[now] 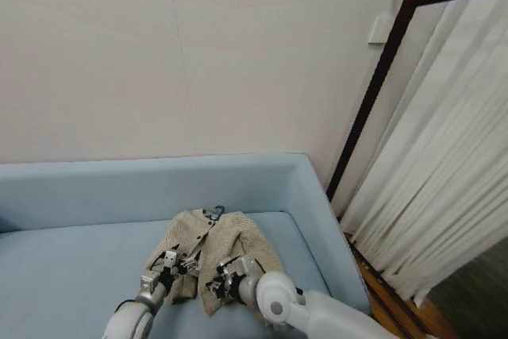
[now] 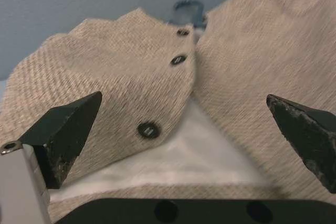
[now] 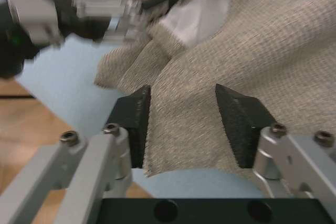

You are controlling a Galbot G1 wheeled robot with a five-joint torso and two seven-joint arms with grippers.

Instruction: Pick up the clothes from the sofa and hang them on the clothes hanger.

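A beige knitted cardigan (image 1: 230,240) lies on the seat of the light blue sofa (image 1: 79,275), with a dark hanger hook (image 1: 217,212) poking out at its collar. My left gripper (image 1: 176,262) rests at the garment's lower left, and in the left wrist view it (image 2: 184,98) is wide open over the buttoned front (image 2: 121,66), the hook (image 2: 189,10) beyond. My right gripper (image 1: 218,282) is at the lower hem. In the right wrist view it (image 3: 182,95) stands open with the cardigan's edge (image 3: 262,40) lying between its pads, unpinched.
A dark brown clothes rack (image 1: 373,93) rises right of the sofa, against the wall. White curtains (image 1: 444,172) hang further right over a wooden floor (image 1: 397,307). The sofa's backrest and right arm border the cardigan. The left gripper (image 3: 79,9) shows beyond the hem in the right wrist view.
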